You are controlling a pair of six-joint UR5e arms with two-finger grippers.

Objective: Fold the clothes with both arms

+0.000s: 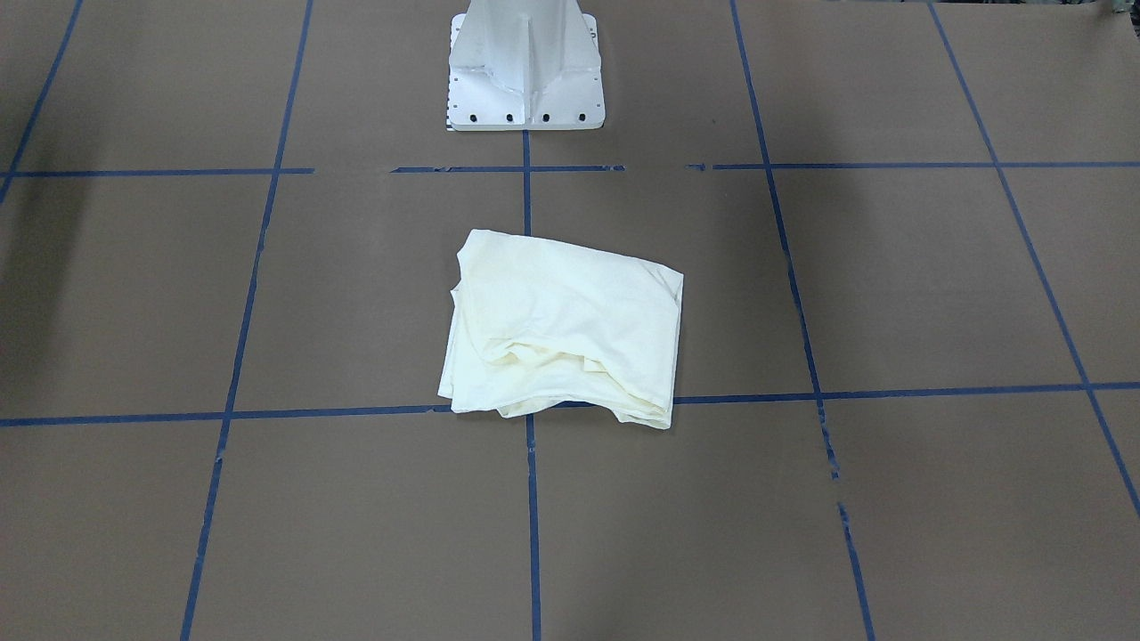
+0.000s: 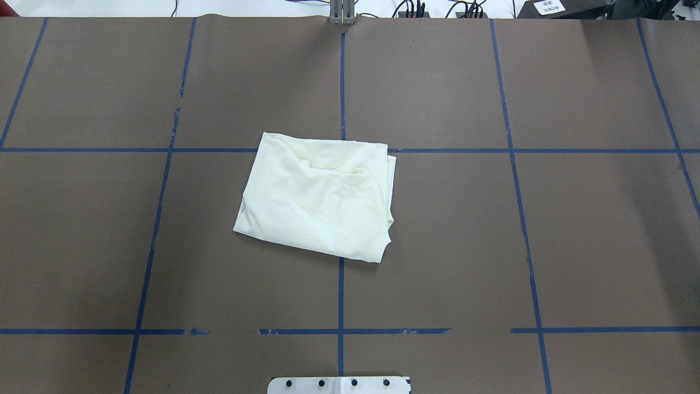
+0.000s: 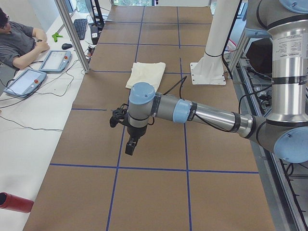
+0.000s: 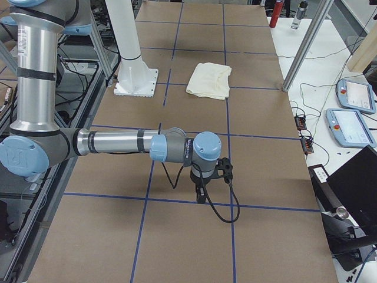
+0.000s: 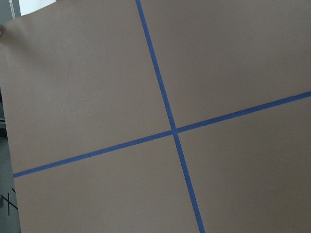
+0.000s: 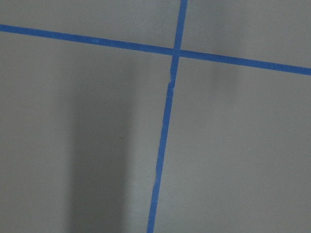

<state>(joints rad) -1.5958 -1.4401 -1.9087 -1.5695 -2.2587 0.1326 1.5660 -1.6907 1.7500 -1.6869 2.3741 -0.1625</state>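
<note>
The shirt [image 2: 320, 197] lies folded into a rough rectangle near the middle of the table [image 2: 547, 246], well away from every edge and a short way out from the white pedestal base [image 1: 525, 76] that stands at the robot's edge. Only plain cream cloth shows on top, with soft creases and a few layered hems bunched along the side away from the robot. It straddles the middle strip of the blue tape lines [image 2: 340, 295] that divide the brown surface into squares, and its far edge lies on one of the cross strips. Neither arm touches it. The left arm [image 3: 207, 113] reaches out level over the table towards the left end, and the left gripper [image 3: 131, 147] hangs downwards above the bare surface, well apart from the shirt. It shows only in the side view, so I cannot tell whether its fingers are apart or together. The right arm [image 4: 112, 142] stretches out the same way towards the right end, and the right gripper [image 4: 201, 194] points down well above the table, with a black cable looping beside it. The state of its fingers cannot be told either. Both wrist cameras show brown surface and a crossing of blue tape, the left one also the table's edge. Beyond the far long edge a person [image 3: 19, 43] sits at a white bench with two tablets [image 3: 55, 61] and a keyboard [image 3: 80, 28], and a red cylinder [image 3: 14, 202] lies near the left end.
</note>
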